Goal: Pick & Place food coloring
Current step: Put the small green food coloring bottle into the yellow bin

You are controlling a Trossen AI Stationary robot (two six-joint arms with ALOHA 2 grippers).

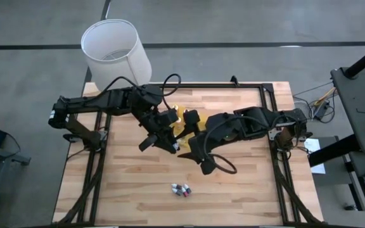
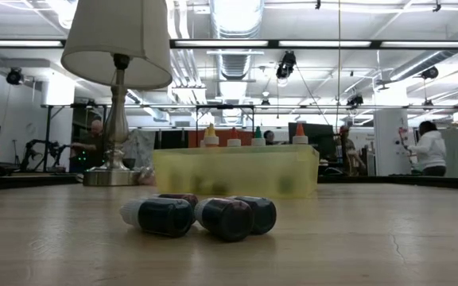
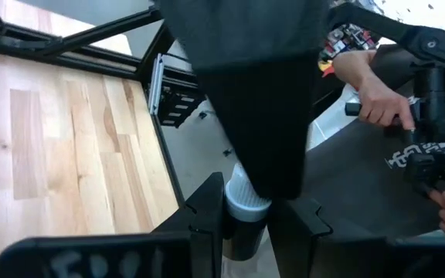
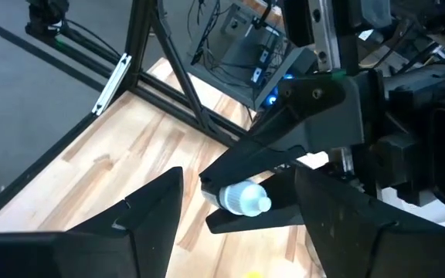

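Note:
A small food coloring vial [image 4: 242, 199] with a pale ribbed cap hangs in the air above the table's middle, with my left gripper [image 3: 246, 224] shut on it. My right gripper [image 4: 238, 181] faces it, open, with a finger on either side of the capped end. Both grippers [image 1: 166, 140] [image 1: 198, 158] hover at the yellow tray [image 1: 181, 120]. In the low view the tray [image 2: 237, 171] holds upright bottles with colored tips [image 2: 234, 137]. Four dark vials [image 2: 197, 216] lie on their sides on the wood near the front edge [image 1: 181, 189]. My left gripper pinches the vial's body [image 3: 242, 232] between its two fingers, just below the ribbed cap [image 3: 247, 199]. The fingers lie across the vial. The vial is lifted clear of the table, cap end sticking out toward my right gripper. Whether my right gripper touches the cap, I cannot tell.
A lamp with a white shade [image 1: 116, 47] stands at the table's far left corner. A dark metal frame [image 1: 271, 95] runs around the tabletop. A person's hands [image 3: 377, 93] work on equipment beyond the table's right side. Bare wood [image 1: 246, 183] lies toward the front.

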